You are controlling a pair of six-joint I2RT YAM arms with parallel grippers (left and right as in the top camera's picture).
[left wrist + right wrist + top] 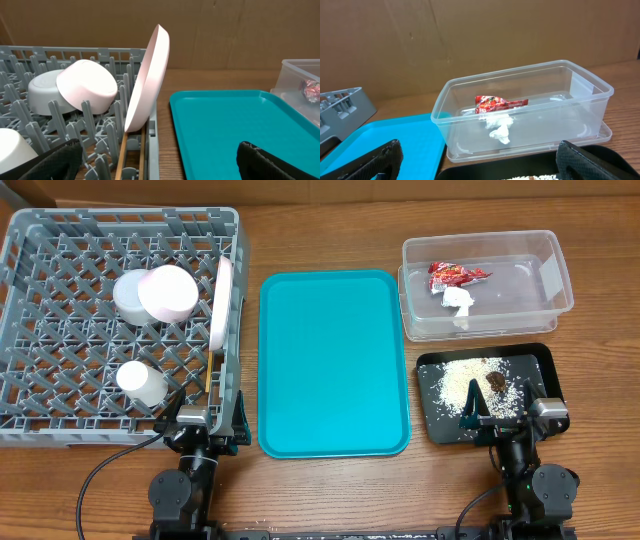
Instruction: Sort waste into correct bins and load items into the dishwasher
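We record at frame left a square grey plastic lattice rack [120, 217] holding a white round plate [222, 300] on edge and a pale pink bowl [168, 292]; upper right, a clear plastic tub [480, 238] containing a red wrapper [457, 273] and a white tissue [458, 301]; left hand [208, 418] and right hand [508, 418], bottom edge, wide open, empty.

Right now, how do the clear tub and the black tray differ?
The clear tub is see-through and deep-walled; the black tray is opaque and shallow. The clear tub holds a red wrapper and a white tissue; the black tray holds rice grains and brown scraps. The clear tub looks larger and sits beyond the black tray in the overhead view. Both are rectangular and lie right of the teal tray.
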